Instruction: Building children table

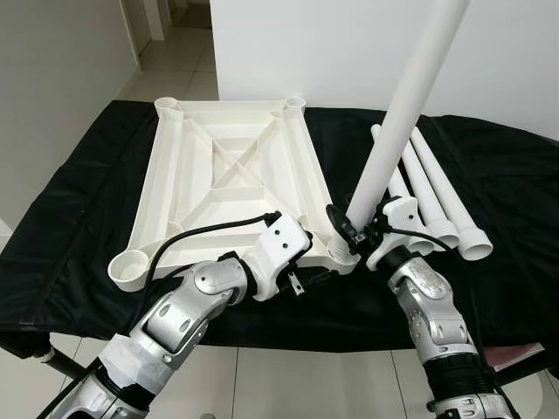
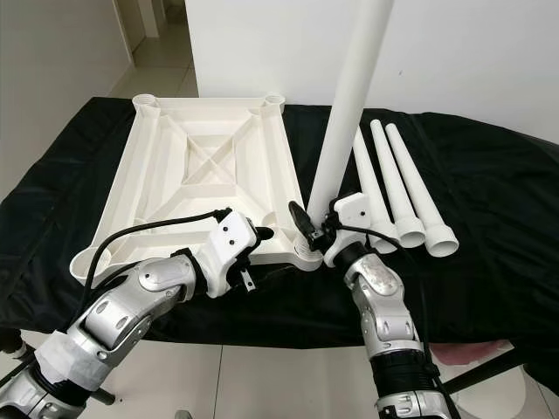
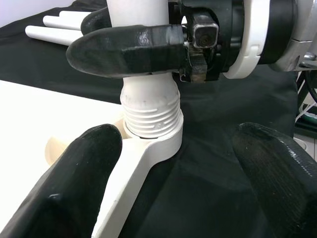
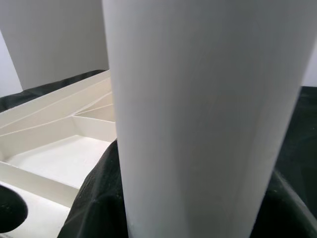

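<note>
I have the tabletop (image 1: 231, 188) lying upside down on the black cloth (image 1: 79, 218), ribs up, so its four corner sockets face me and the legs can go in from above. My right gripper (image 1: 349, 229) is pinching one leg (image 1: 397, 122) low on the shaft, just above its threaded end, and holding it nearly upright with that end sitting in the near right socket (image 3: 156, 144). In the left wrist view several threads are exposed above the socket rim, so I judge the leg is only started and needs more turning. My left gripper (image 1: 301, 262) sits at the near edge of the tabletop right beside that corner, fingers (image 3: 74, 183) spread and touching nothing I can see; I read it as placed there to steady the top while the leg turns. Three more legs (image 1: 441, 196) lie side by side on the cloth to the right, within reach for the remaining sockets
</note>
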